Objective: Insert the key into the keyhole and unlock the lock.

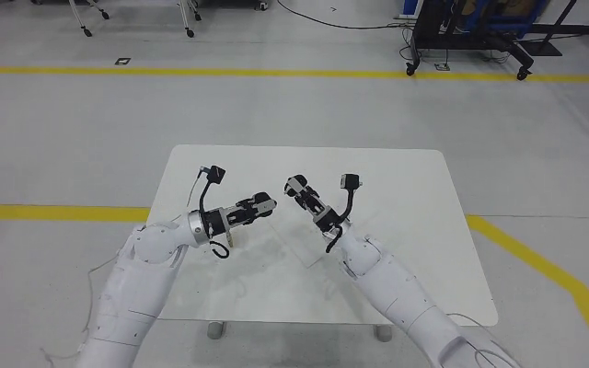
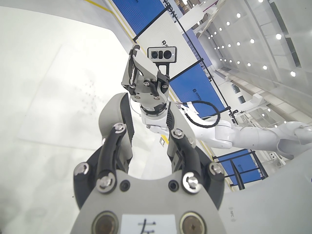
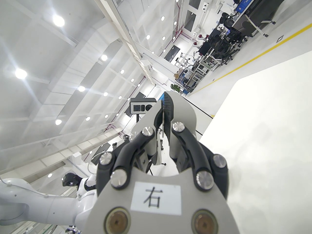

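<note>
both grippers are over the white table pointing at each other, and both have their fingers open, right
Not quite. Only the left gripper has its fingers open. The right gripper has its fingers pressed shut, as the right wrist view shows. The rest holds: both are over the white table, pointing at each other.

Both arms (image 1: pixel 138 285) white shell, silver wrist ring (image 1: pixel 196 225). Left pincer (image 2: pixel 146 105) and right pincer (image 3: pixel 163 105): grey metal fingers (image 2: pixel 112 118), black link bars (image 2: pixel 111 144), silver screws (image 2: pixel 191 180), ribbed black pads (image 2: pixel 128 122), brass inserts (image 3: pixel 117 222). White label (image 3: pixel 156 197), one black character. Wrist camera (image 2: pixel 162 54) on black bracket (image 2: pixel 165 68), black cable (image 2: pixel 202 126) looping to forearm.
</note>
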`<state>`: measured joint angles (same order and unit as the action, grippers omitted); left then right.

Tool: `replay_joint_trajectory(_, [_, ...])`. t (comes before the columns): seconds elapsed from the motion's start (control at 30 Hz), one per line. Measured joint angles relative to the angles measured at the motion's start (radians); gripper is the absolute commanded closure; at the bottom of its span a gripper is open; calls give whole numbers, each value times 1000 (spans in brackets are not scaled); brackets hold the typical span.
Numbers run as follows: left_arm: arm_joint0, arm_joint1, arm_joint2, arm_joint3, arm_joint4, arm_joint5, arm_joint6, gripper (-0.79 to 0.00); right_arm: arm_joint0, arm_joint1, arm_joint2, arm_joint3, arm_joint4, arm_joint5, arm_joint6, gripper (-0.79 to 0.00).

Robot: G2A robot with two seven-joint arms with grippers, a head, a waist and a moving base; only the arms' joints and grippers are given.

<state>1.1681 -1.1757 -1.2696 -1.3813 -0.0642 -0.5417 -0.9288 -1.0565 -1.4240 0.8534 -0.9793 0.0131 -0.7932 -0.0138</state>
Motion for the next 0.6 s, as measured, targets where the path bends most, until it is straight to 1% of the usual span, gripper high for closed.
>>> replay_joint_trajectory(0.17, [-3, 0, 20, 2, 21, 8, 25, -286, -14, -7, -5, -21, -37, 22, 1, 0])
replay_joint_trajectory(0.2, [-4, 0, 22, 5, 22, 14, 30, -271, -16, -8, -5, -23, -40, 24, 3, 0])
replay_joint_trajectory(0.27, [-3, 0, 27, 11, 16, 37, 44, -206, -20, -10, -5, -27, -45, 28, 7, 0])
replay_joint_trajectory(0.37, [-3, -1, 35, 16, 15, 71, 61, -154, -24, -14, -4, -32, -58, 39, 9, 0])
replay_joint_trajectory(0.4, [-4, -1, 37, 17, 17, 80, 66, -148, -25, -15, -3, -33, -62, 42, 9, 0])
replay_joint_trajectory(0.43, [-4, -1, 39, 18, 19, 88, 71, -123, -26, -15, -3, -35, -65, 43, 9, 0])
replay_joint_trajectory(0.53, [-5, -1, 44, 19, 18, 103, 80, -83, -28, -18, 1, -36, -76, 46, 7, 0])
replay_joint_trajectory(0.6, [-6, 0, 46, 19, 17, 109, 82, -89, -30, -20, 5, -37, -84, 48, 5, 0])
